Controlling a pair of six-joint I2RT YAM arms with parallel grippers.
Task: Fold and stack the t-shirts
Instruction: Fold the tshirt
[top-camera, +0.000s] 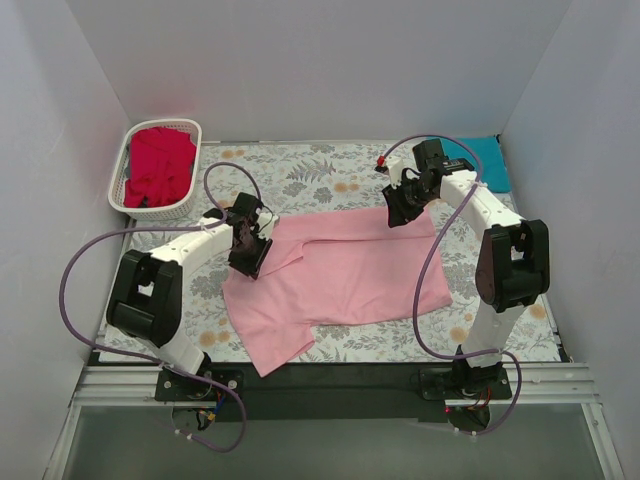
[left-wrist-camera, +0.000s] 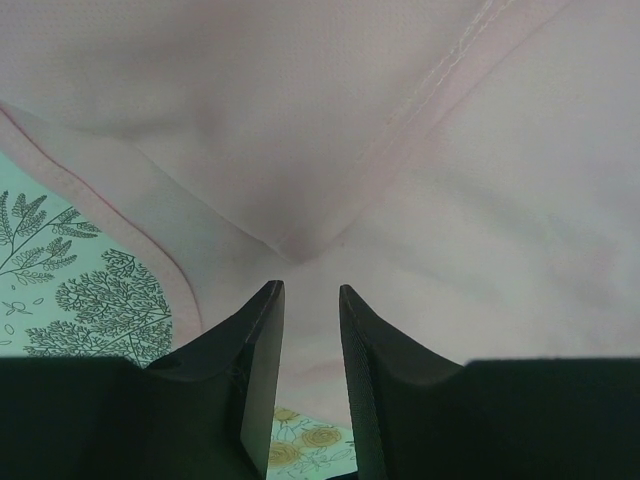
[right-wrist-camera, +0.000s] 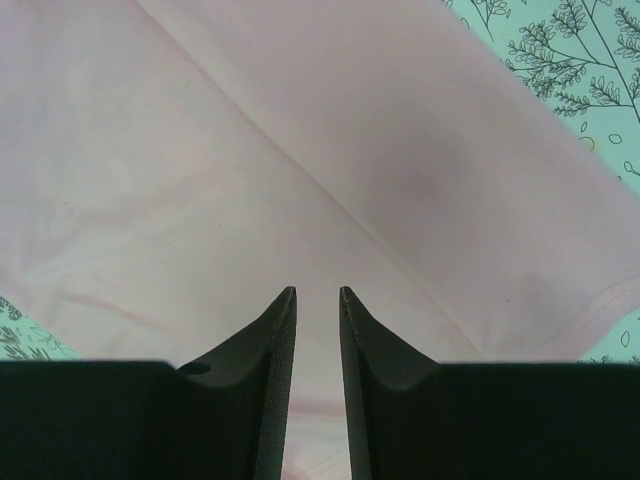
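The light pink t-shirt (top-camera: 345, 275) lies spread across the middle of the table, its far edge folded over. My left gripper (top-camera: 250, 252) is at its left shoulder. In the left wrist view the pink cloth (left-wrist-camera: 330, 130) creases toward my gripper (left-wrist-camera: 311, 290), whose jaws stand narrowly apart, just above the cloth. My right gripper (top-camera: 400, 208) is at the shirt's far right corner. In the right wrist view pink cloth (right-wrist-camera: 250, 150) fills the narrow gap of that gripper (right-wrist-camera: 318, 292). The red t-shirt (top-camera: 160, 165) lies in the basket. The teal t-shirt (top-camera: 487, 160) lies at the back right.
The white lattice basket (top-camera: 130, 150) stands at the back left corner. The floral tablecloth (top-camera: 300, 170) shows around the shirt. White walls close in the left, back and right sides. Purple cables loop beside both arms.
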